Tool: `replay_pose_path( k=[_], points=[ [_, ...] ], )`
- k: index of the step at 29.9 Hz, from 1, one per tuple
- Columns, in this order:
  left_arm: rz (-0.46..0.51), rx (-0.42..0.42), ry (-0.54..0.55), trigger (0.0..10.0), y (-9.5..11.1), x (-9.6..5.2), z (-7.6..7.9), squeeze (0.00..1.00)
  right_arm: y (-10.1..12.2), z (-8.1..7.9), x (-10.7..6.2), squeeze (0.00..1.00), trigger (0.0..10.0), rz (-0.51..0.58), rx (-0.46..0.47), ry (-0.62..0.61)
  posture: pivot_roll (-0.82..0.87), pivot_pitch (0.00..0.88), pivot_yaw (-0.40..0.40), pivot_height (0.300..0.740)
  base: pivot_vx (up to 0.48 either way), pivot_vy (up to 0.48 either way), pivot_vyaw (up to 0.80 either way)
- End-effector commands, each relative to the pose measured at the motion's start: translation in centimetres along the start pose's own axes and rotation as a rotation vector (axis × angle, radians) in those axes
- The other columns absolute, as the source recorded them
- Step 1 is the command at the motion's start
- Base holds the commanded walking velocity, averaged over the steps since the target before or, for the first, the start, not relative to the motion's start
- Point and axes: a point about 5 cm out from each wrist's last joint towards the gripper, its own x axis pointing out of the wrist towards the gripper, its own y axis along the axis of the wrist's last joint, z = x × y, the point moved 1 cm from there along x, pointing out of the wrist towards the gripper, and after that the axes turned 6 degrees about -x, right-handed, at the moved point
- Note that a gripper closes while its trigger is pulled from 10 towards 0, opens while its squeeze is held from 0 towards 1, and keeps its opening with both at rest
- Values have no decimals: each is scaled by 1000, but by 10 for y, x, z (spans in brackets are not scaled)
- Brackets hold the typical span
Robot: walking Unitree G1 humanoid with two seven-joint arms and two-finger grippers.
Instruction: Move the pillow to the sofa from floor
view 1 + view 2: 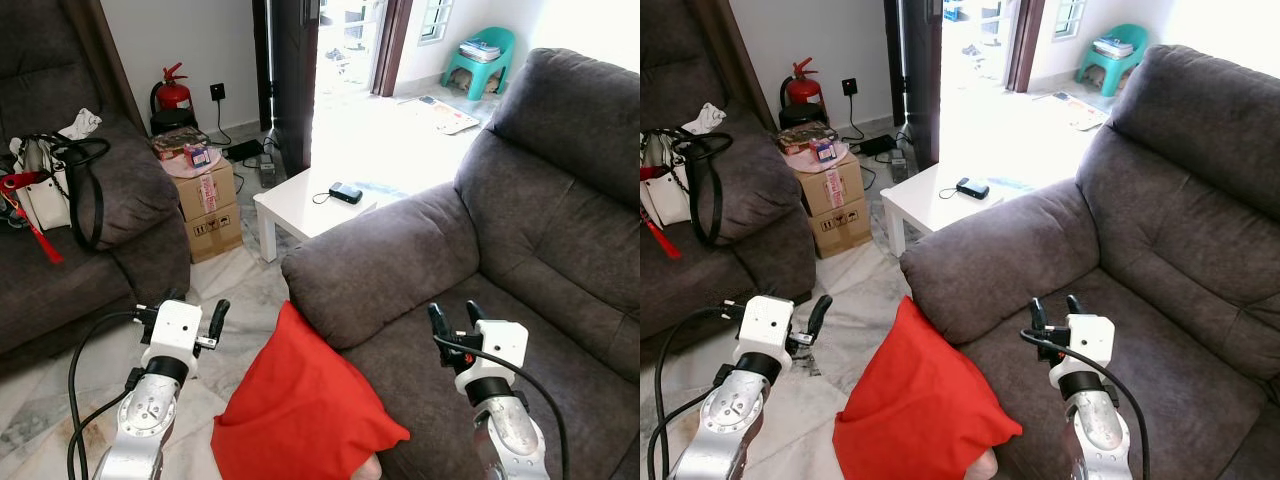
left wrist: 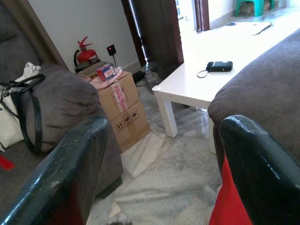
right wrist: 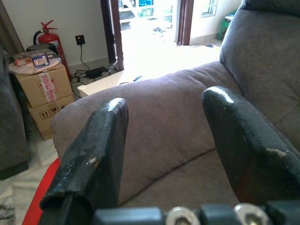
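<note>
Two grippers hovering wide, empty: left gripper (image 1: 192, 309), right gripper (image 1: 455, 318); red pillow (image 1: 300, 400) lower centre, leaning against grey sofa (image 1: 520, 240). Advise pinching opposite edges.

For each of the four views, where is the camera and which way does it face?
Left eye, head: looks down at the red pillow against the sofa; both arms show, left tool, right tool.
Right eye, head: same scene, slightly shifted.
Left wrist: looks between its open fingers toward the white table and cardboard boxes.
Right wrist: faces the sofa armrest between open fingers.
Shared: all four show the boxes and fire extinguisher.
</note>
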Motion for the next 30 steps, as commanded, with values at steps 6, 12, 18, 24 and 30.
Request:
replay_pose_path(
  k=[6,12,18,24,30],
  points=[
    [14,-6,6,10000,1,3,2,0,9,2,6,0,10000,21,-16,-9,4,0,-47,740,0,0,0],
    [22,-3,5,10000,4,4,2,0,9,1,7,0,10000,12,-23,6,16,0,-51,740,0,0,0],
    [26,-3,-4,10000,4,3,3,0,10,-3,9,0,10000,6,-52,15,14,0,-52,740,0,0,0],
    [23,-6,-15,10000,4,1,6,0,8,-6,5,0,10000,-1,-47,27,10,0,-50,740,0,0,0],
    [21,-7,-26,10000,3,1,9,0,5,-7,2,0,10000,-9,-43,31,4,0,-46,740,0,0,0]
  ],
)
